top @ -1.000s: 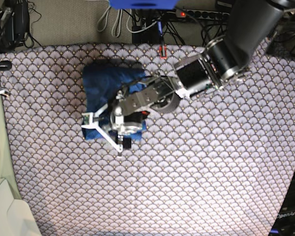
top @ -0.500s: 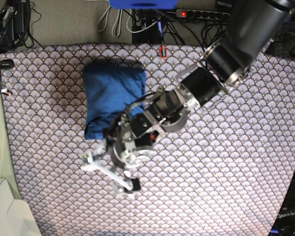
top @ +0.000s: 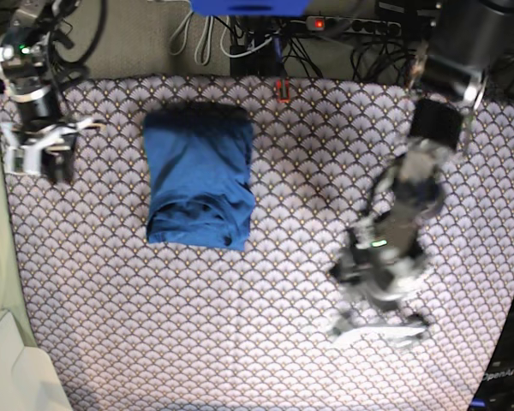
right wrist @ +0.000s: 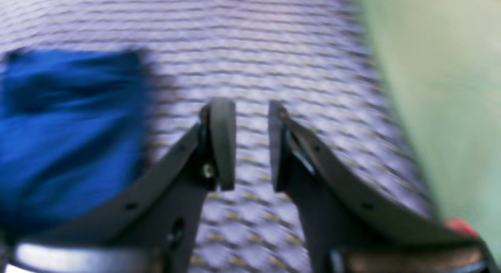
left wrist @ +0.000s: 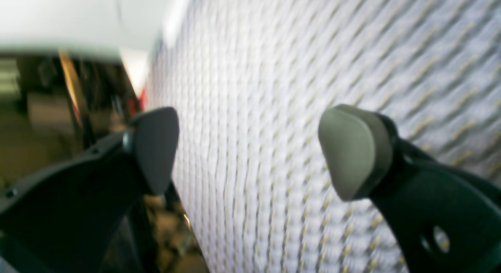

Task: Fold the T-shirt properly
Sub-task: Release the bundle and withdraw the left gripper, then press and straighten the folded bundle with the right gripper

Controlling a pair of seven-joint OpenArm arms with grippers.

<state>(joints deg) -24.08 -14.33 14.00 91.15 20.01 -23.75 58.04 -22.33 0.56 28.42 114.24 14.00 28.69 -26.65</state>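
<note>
the t-shirt (top: 197,175) lay as a compact blue bundle on the upper left part of the patterned table cloth (top: 283,360), roughly rectangular, its lower edge a little bunched and rounded. we judged the folding close to finished, since neither arm touched it.

our left gripper (top: 379,327), on the base view's right, hung over bare cloth well apart from the shirt, its fingers (left wrist: 354,157) spread wide with nothing between them. it looked blurred in the base view.

our right gripper (right wrist: 252,143) sat near the cloth's far left edge, beside the pale green surface (right wrist: 442,93), its jaws drawn near together with a narrow gap and holding nothing. the shirt showed at the left of its wrist view, near but not touching.

open cloth surrounded the bundle on all sides; the cables (top: 265,47) and power strip (top: 351,26) lay beyond the top edge.
</note>
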